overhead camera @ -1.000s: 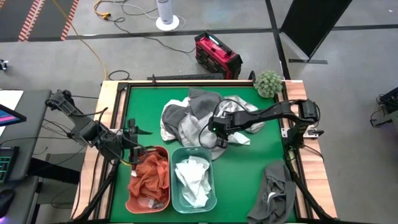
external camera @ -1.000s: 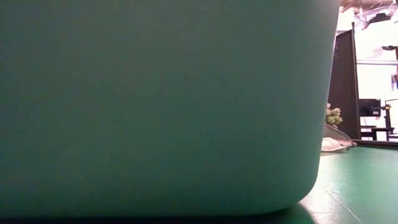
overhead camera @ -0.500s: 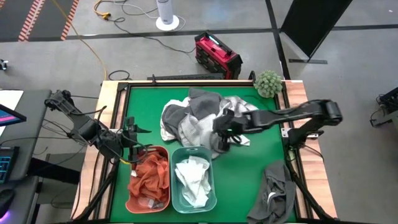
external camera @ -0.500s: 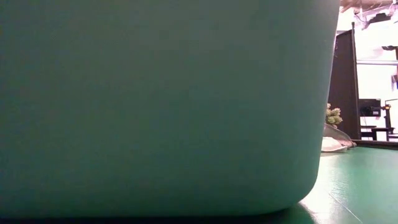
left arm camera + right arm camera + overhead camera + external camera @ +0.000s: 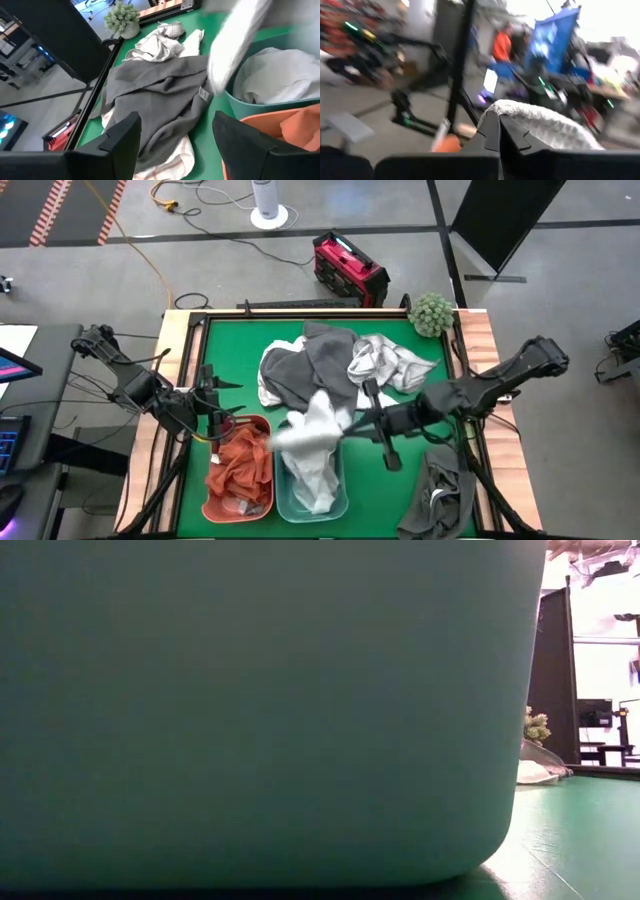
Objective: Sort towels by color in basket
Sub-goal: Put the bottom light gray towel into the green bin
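My right gripper [image 5: 358,420] is shut on a pale, whitish towel [image 5: 312,430] that hangs blurred above the teal basket [image 5: 342,502]; white towels lie in that basket. The same towel [image 5: 235,40] shows in the left wrist view. A pile of dark grey, light grey and red-checked white towels [image 5: 330,365] lies on the green mat beyond the baskets. Rust-orange towels [image 5: 240,465] fill the orange basket [image 5: 206,502]. My left gripper [image 5: 215,408] [image 5: 177,145] waits open at the orange basket's far left corner. My right gripper pinches the pale towel between its two shut fingers [image 5: 492,131]; a bunch of cloth [image 5: 535,122] bulges past the fingertips. The fingers come from the table's right. The towel is lifted clear and hangs slack over the teal basket's far rim.
A dark grey towel [image 5: 445,490] hangs over the table's near right corner. The green potted plant [image 5: 432,312] sits at the far right corner. In the low view the teal basket's wall [image 5: 260,710] fills nearly everything. Bare green mat [image 5: 400,480] lies right of the baskets.
My right gripper has moved from the pile toward the table's near edge and up, pulling a pale towel out of the pile. The towel is lifted clear and swings over the teal basket. The rest of the pile stayed where it was.
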You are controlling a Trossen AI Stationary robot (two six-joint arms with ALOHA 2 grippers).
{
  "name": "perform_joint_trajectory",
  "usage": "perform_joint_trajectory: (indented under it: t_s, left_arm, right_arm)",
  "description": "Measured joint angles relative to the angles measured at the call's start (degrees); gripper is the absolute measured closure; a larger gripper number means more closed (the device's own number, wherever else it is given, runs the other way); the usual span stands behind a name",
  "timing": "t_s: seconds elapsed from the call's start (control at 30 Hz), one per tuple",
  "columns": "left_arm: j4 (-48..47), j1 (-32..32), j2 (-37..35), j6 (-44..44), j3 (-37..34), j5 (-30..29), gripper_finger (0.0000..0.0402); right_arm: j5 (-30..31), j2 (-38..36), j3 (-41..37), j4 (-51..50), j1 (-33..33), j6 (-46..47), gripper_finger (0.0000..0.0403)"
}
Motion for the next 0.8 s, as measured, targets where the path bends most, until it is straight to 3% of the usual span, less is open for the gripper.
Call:
perform_joint_trajectory:
  t_s: [0.1, 0.27, 0.5, 0.8]
  left_arm:
    - [0.0, 0.4, -0.5, -0.06, 0.02, -0.15, 0.0166]
    - [0.0, 2.41, -1.52, -0.04, 0.02, -0.22, 0.0166]
    - [0.0, 4.93, -2.32, -0.03, 0.02, -0.18, 0.0166]
    - [1.55, 5.17, -2.01, -0.02, 0.02, 1.84, 0.0166]
  right_arm:
    - [-2.6, 0.02, 0.0, 3.85, 1.25, -1.72, 0.0387]
    - [-11.8, 0.01, 0.0, 9.4, 3.11, -4.75, 0.0386]
    - [-9.87, 2.73, 0.02, 8.44, 0.63, 0.29, 0.0386]
    - [-6.47, 14.17, 0.31, 14.81, -6.45, 7.13, 0.0386]
